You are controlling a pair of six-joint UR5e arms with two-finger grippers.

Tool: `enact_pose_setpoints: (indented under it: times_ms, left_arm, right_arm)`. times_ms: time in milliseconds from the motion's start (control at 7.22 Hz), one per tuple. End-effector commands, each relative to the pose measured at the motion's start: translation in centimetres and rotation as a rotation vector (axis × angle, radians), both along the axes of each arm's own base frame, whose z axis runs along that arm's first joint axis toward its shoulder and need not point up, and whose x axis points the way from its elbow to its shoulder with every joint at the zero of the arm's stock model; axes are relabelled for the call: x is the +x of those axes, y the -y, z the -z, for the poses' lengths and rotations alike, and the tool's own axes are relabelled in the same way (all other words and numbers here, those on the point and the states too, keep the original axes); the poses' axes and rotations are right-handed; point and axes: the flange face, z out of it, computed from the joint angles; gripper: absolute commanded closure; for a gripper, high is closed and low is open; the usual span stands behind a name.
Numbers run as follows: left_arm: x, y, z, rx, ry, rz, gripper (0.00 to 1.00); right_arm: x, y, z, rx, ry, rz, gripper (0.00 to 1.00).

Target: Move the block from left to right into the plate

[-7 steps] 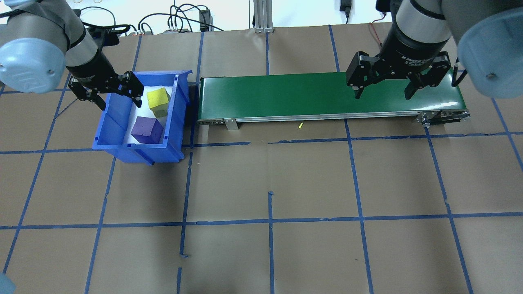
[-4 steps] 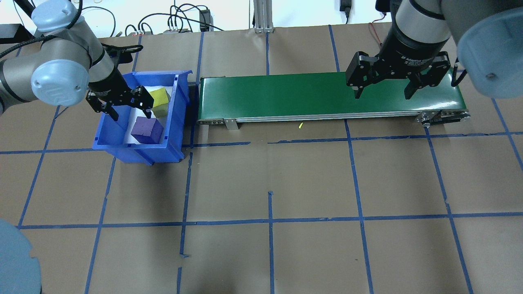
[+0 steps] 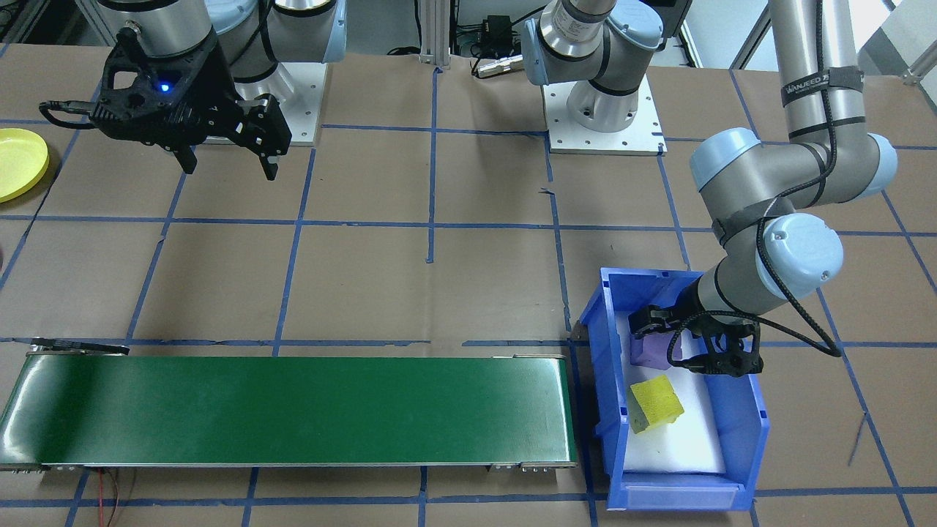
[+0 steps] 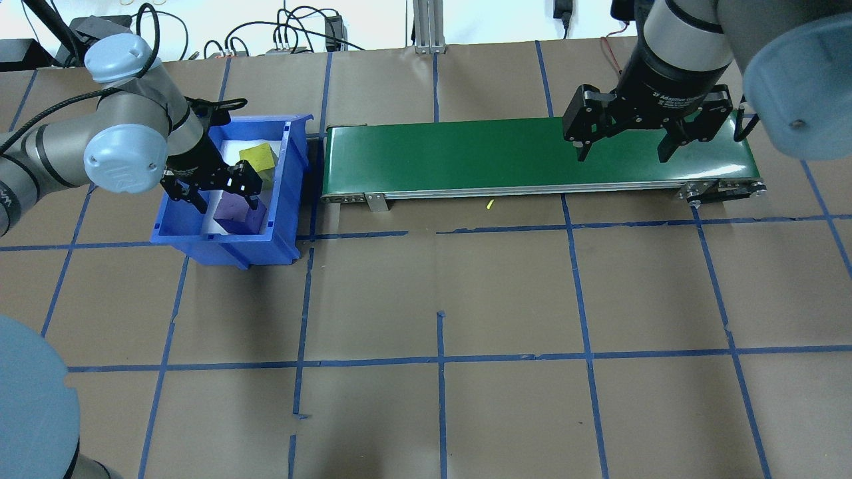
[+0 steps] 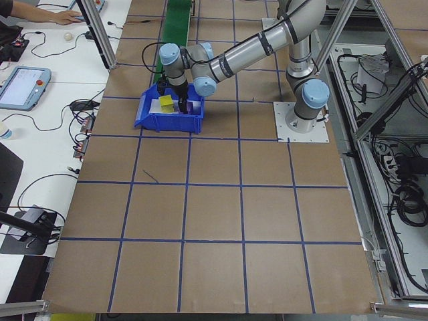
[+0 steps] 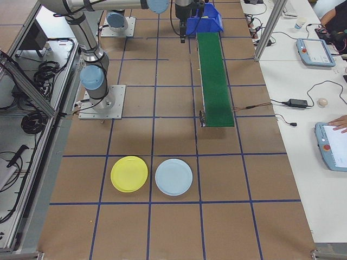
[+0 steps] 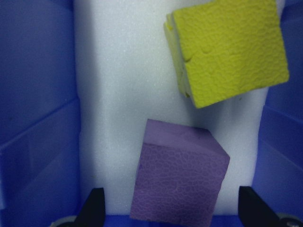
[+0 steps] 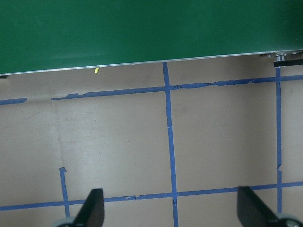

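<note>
A purple block [image 4: 234, 210] and a yellow block [image 4: 258, 161] lie on white foam in the blue bin [image 4: 174, 214]. My left gripper [image 4: 225, 199] is open and lowered into the bin. Its fingers stand apart on either side of the purple block [image 7: 177, 182], not touching it; the yellow block [image 7: 229, 49] lies beyond. From the front the left gripper [image 3: 684, 348] partly hides the purple block [image 3: 650, 353]. My right gripper [image 4: 624, 152] hangs open and empty over the bare table beside the green conveyor [image 4: 466, 156]. The yellow plate [image 6: 129, 174] sits on the table far to my right, also at the front view's edge [image 3: 16, 165].
A light blue plate [image 6: 173, 177] lies beside the yellow one. The conveyor [image 3: 293, 410] runs from the bin's side toward my right. Brown paper with blue tape lines covers the table [image 4: 439, 299]. Cables lie along the far edge.
My left gripper has come down to the purple block, still open. The right arm has held still.
</note>
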Motion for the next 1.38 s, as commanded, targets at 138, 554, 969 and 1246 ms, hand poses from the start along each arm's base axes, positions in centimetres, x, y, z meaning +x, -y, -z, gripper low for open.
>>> enact_pose_setpoints:
  times_ms: [138,554,969,1246]
  left_arm:
    - [0.1,0.5,1.5,-0.021,0.005,0.003,0.01]
    - [0.1,0.4,1.1,-0.023,0.009,0.002,0.09]
    - [-0.3,0.3,0.6,-0.031,0.009,-0.003,0.13]
    - [-0.3,0.0,-0.3,-0.041,0.022,0.006,0.37]
  right_arm:
    - [-0.1,0.0,-0.1,-0.002,0.0,0.001,0.0]
    - [-0.1,0.1,-0.1,-0.002,0.0,0.003,0.0]
    - [-0.1,0.0,-0.1,-0.002,0.0,0.001,0.0]
    - [-0.2,-0.1,-0.3,-0.005,-0.001,0.003,0.0]
